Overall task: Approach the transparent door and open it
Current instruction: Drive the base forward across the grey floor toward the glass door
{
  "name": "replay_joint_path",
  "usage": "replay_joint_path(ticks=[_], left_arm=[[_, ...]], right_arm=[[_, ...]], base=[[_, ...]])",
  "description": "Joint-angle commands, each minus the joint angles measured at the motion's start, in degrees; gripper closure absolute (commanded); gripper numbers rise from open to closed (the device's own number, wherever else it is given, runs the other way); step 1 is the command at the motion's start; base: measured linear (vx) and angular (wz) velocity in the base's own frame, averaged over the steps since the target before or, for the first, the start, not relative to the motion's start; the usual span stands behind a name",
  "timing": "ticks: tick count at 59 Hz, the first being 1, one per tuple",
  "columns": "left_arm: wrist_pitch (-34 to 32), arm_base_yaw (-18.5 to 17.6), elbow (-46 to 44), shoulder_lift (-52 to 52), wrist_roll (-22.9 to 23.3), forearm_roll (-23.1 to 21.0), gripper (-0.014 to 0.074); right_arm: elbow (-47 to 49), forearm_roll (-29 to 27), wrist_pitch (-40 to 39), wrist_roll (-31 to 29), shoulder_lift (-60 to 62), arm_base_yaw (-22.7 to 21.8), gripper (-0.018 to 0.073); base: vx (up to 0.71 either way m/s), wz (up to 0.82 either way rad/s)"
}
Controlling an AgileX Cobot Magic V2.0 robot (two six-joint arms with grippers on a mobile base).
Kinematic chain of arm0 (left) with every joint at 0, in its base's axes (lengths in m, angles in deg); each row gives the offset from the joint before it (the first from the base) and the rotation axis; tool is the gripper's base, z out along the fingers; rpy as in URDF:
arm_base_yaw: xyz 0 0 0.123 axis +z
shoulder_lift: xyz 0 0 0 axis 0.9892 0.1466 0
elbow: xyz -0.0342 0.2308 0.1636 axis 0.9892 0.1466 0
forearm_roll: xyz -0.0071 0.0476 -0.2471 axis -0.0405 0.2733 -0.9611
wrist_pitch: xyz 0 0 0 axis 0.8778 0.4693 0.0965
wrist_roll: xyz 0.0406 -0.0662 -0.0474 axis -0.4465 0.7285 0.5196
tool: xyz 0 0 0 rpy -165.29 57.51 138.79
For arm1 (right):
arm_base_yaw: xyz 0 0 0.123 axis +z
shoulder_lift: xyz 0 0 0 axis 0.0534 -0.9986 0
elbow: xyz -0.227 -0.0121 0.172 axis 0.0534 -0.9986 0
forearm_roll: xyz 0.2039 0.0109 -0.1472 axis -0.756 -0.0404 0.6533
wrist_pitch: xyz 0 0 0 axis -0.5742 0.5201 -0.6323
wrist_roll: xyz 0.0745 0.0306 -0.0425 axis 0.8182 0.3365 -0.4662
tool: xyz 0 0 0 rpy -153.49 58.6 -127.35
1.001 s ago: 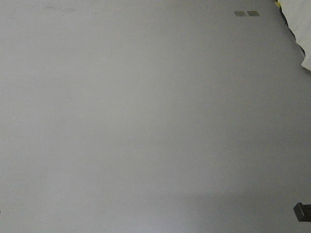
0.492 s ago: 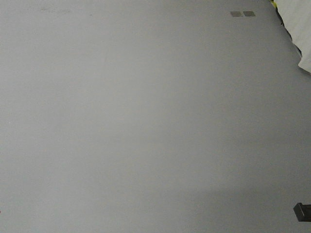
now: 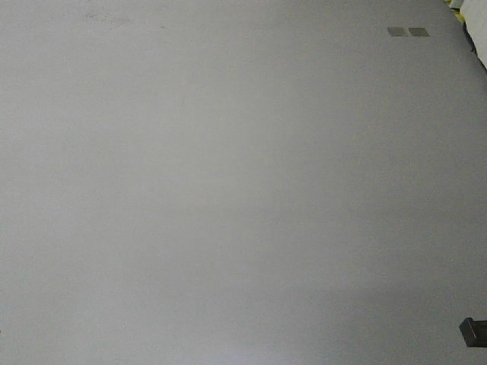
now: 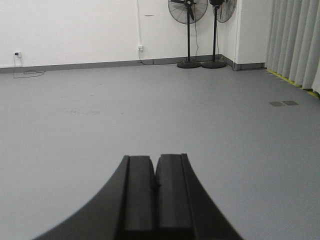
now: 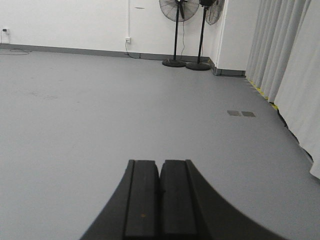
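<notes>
The transparent door is out of view in every frame. My left gripper (image 4: 155,159) is shut and empty, its black fingers pressed together over bare grey floor. My right gripper (image 5: 160,163) is likewise shut and empty, pointing across the open floor toward the far white wall.
Grey floor (image 3: 228,190) fills the front view, with two small floor plates (image 3: 407,32) at top right. Two black standing fans (image 4: 188,30) stand by the far white wall. White curtains (image 5: 295,75) hang along the right, with a yellow floor line below them.
The floor plates have shifted right and slightly down in the front view, and the white curtain edge at top right has nearly left the frame. The base has turned left.
</notes>
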Motion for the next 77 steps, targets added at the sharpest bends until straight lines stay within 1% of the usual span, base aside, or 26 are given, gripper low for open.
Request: replay_joint_path(ticks=[1,30,55,77], left_arm=[[-4.63,-0.52,1.74,-0.69,0.5,-0.48,0.0602],[-4.63,-0.52,1.74,-0.69,0.5,-0.48,0.0602],[-4.63,-0.52,1.74,-0.69,0.5,-0.48,0.0602],[-4.63,-0.52,1.74,-0.69,0.5,-0.48,0.0602]], right_arm=[[-0.65,-0.11,-4.97,0.06,0.61,-0.33,0.0567],[-0.65,-0.11,-4.97,0.06,0.61,-0.25,0.0567],[-0.65,-0.11,-4.97,0.06,0.61,-0.25,0.0567],[-0.65,-0.11,-4.97,0.06,0.61,-0.25,0.0567]], base=[[0.22,0.09],[0.25,-0.02],[0.38,-0.03],[0.47,0.21]])
